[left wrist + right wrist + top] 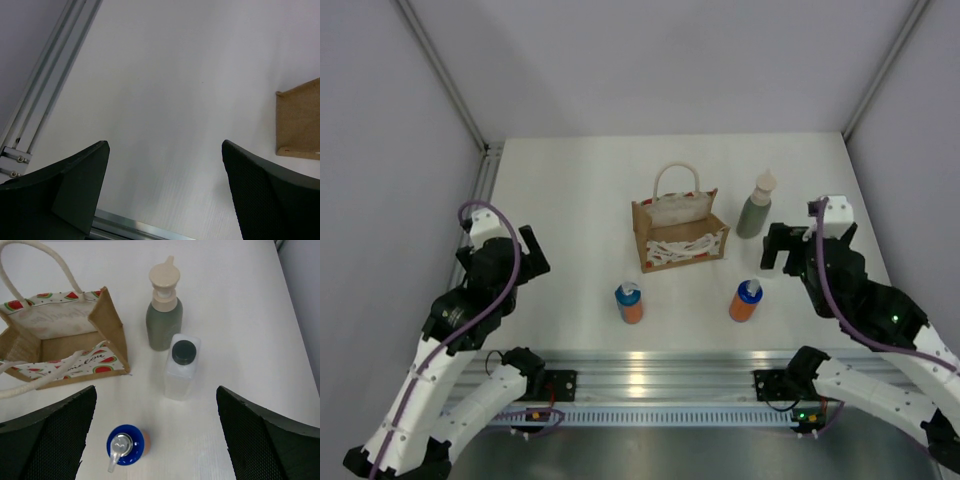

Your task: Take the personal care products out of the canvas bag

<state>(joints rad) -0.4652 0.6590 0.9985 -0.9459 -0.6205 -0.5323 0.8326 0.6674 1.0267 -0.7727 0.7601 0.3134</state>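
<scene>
Left gripper [165,150] and right gripper [155,390] both gape, empty. We judge green bottle [164,327] light, rigid, slick: pinch mid-body. Bag [107,325] floppy.

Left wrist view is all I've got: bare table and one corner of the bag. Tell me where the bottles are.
Observer: All four stand on the table, outside the canvas bag. One orange bottle and the other orange bottle are in front of it. The grey-green bottle and the translucent bottle stand close together on its right.
Operator: Check inside the bag.
Observer: The right wrist view looks into it. Only the fabric floor shows, no bottle.
Operator: Report the right pincer.
Observer: The right pincer is open and empty, pointed toward the translucent bottle.
</scene>
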